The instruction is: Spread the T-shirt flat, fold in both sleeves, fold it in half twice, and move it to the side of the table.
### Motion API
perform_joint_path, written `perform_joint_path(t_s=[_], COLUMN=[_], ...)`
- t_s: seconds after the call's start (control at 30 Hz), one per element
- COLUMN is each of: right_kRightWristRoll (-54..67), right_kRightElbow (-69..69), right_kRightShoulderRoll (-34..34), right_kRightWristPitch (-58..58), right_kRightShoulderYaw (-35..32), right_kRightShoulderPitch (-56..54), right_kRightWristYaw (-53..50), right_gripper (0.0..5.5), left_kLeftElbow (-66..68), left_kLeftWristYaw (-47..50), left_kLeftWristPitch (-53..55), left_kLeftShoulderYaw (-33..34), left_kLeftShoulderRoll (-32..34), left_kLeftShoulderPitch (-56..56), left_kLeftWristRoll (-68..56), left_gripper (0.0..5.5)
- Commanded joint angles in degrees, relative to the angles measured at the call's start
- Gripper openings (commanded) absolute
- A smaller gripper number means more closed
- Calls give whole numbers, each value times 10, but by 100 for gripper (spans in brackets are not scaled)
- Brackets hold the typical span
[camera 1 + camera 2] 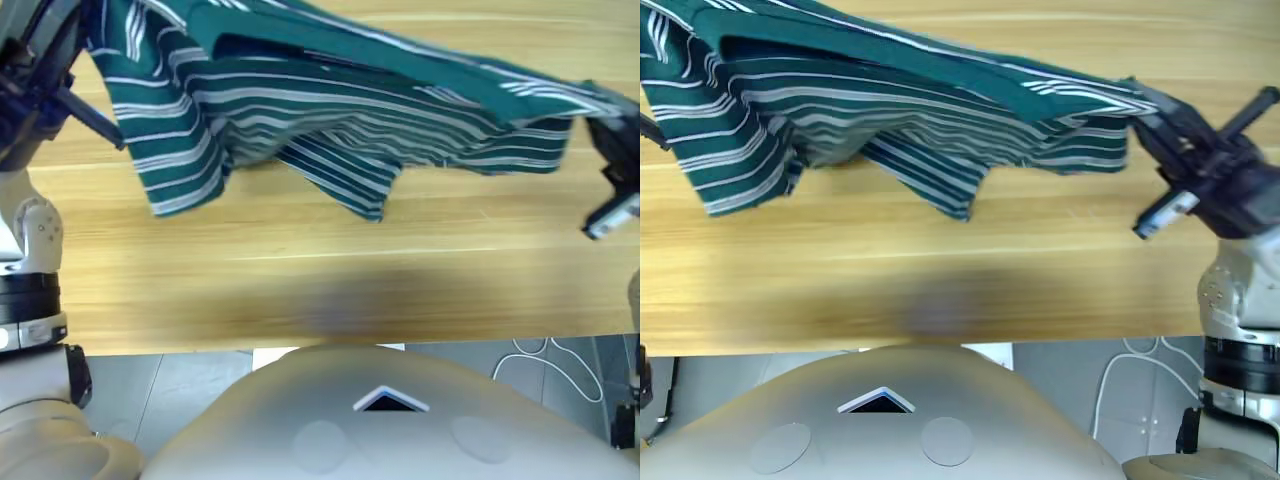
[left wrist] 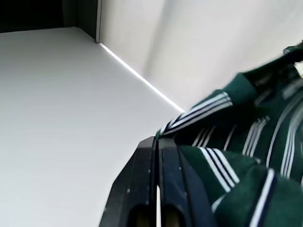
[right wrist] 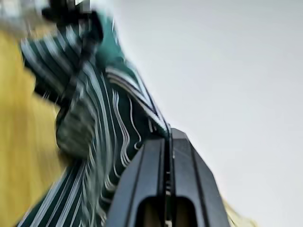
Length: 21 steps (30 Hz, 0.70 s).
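Observation:
A green T-shirt with white stripes (image 1: 330,110) hangs stretched in the air above the wooden table (image 1: 300,280), its lower folds sagging onto the tabletop. My left gripper (image 2: 157,142) is shut on one edge of the shirt at the far left, held high. At the right, my right gripper (image 1: 1152,112) is shut on the opposite edge; in the right wrist view its fingers (image 3: 156,156) are pressed together with striped cloth (image 3: 94,118) trailing away from them.
The near half of the table is bare wood up to its front edge (image 1: 330,340). A white cable (image 1: 550,365) lies on the grey floor at the right, below the table.

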Motion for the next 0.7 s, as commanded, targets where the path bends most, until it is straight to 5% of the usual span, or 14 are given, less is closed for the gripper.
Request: perform_joint_path(t_s=[0.03, 0.17, 0.3, 0.4, 0.47, 0.53, 0.6, 0.63, 0.7], right_kRightWristRoll=[222, 211, -193, -370, -515, -681, -783, -794, -767], right_kRightElbow=[-142, -176, -59, 118, 365, 626, 777, 810, 820], right_kRightShoulderRoll=[31, 44, 17, -8, 14, 36, 60, 61, 58], right_kRightWristPitch=[24, 83, 106, 130, 149, 187, 266, 302, 301], right_kRightShoulderYaw=[-130, -148, 45, 172, 240, 319, 368, 356, 305], right_kRightShoulderPitch=[74, 87, -42, -254, -525, -805, -1009, -1082, -1140], right_kRightWristYaw=[219, 240, 193, 230, 164, -20, -316, -474, -617], right_gripper=[1, 1, 1, 1, 1, 1, 1, 1, 1], left_kLeftElbow=[-127, -102, 32, 139, 361, 579, 694, 723, 744], left_kLeftWristYaw=[-138, -161, -153, -241, -231, -127, 42, 209, 469], left_kLeftWristPitch=[-60, -48, -17, 33, 86, 183, 292, 330, 365], left_kLeftShoulderYaw=[37, 29, -66, -155, -192, -240, -260, -249, -141], left_kLeftShoulderRoll=[79, 79, 40, 27, -27, -71, -91, -94, -72], left_kLeftShoulderPitch=[141, 153, 45, -117, -381, -652, -840, -917, -1023], left_kLeftWristRoll=[3, 109, 382, 393, 480, 600, 660, 673, 595], left_gripper=[0, 0, 0, 0, 0, 0, 0, 0, 0])
